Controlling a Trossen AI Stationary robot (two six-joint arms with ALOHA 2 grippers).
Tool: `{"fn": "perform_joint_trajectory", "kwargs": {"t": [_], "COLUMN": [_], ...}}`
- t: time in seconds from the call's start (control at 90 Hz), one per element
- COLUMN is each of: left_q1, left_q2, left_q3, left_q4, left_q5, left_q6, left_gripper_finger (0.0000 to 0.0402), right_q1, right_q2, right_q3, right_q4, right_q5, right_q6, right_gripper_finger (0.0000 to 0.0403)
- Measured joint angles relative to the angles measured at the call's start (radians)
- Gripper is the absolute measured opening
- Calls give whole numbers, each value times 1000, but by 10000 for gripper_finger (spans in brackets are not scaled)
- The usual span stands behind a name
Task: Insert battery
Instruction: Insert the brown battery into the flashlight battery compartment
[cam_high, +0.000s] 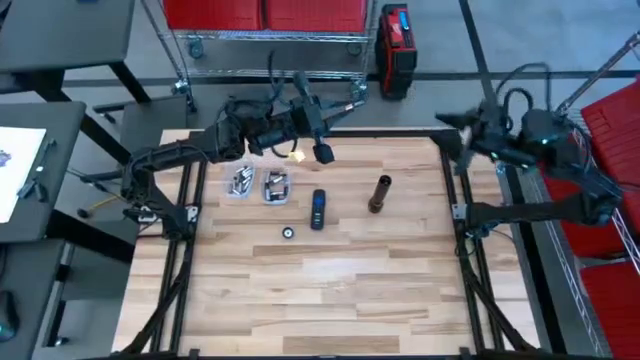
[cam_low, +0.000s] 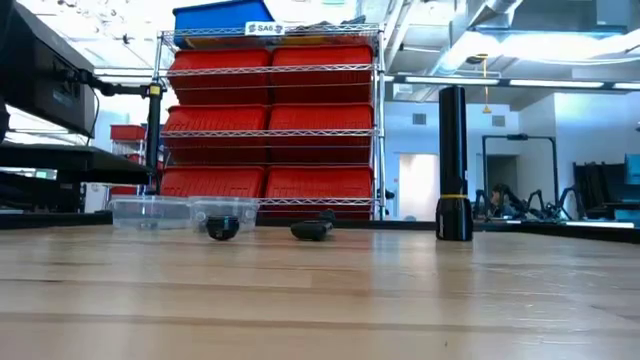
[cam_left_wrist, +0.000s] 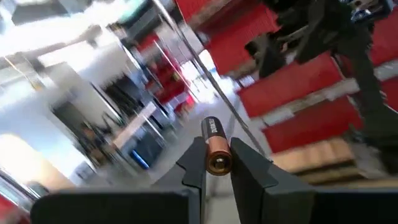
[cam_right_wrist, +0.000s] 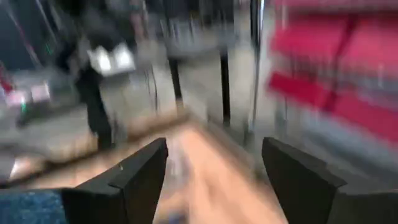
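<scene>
Left gripper (cam_left_wrist: 217, 163) clamped on a copper-and-black cylindrical battery (cam_left_wrist: 214, 144), pinched between both dark fingers (cam_left_wrist: 194, 168) with the copper end facing the wrist camera. Raised above the far edge of the pale wooden table (cam_high: 330, 300), up beyond the small black flashlight body (cam_high: 318, 209) lying flat at mid-table. Seen from above, gripper (cam_high: 318, 148) and a glint of the battery (cam_high: 294, 155) just beyond the two clear plastic trays (cam_high: 257, 184).

Trays side by side to the left of the flashlight body, each holding small metal parts. Small round black cap (cam_high: 288, 233) lying on the wood near the flashlight body, on the near-left side. Tall black cylindrical flashlight tube (cam_high: 380, 194) standing upright to the right of the flashlight body, apart from it; in the low view the same tube (cam_low: 453, 163) upright, trays (cam_low: 183, 212), cap (cam_low: 223, 228) and flashlight body (cam_low: 312, 230) in a row.

Right gripper (cam_right_wrist: 214, 168) spread wide, holding nothing, moving over the right far corner of the table (cam_high: 465, 135).
</scene>
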Motion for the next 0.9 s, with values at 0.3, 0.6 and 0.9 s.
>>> {"fn": "perform_joint_trajectory", "kwargs": {"t": [0.3,0.6,0.9], "left_q1": [32,32,32], "left_q2": [4,4,4], "left_q3": [-1,-1,-1], "left_q4": [-228,-228,-229], "left_q5": [1,3,3], "left_q6": [-214,-224,-214], "left_gripper_finger": [27,27,26], "right_q1": [125,233,250], "right_q2": [-144,-255,-258], "right_q3": [-324,-793,-1056], "right_q4": [-155,316,581], "right_q5": [-8,30,135], "right_q6": [342,270,244], "right_gripper_finger": [255,255,255]}}
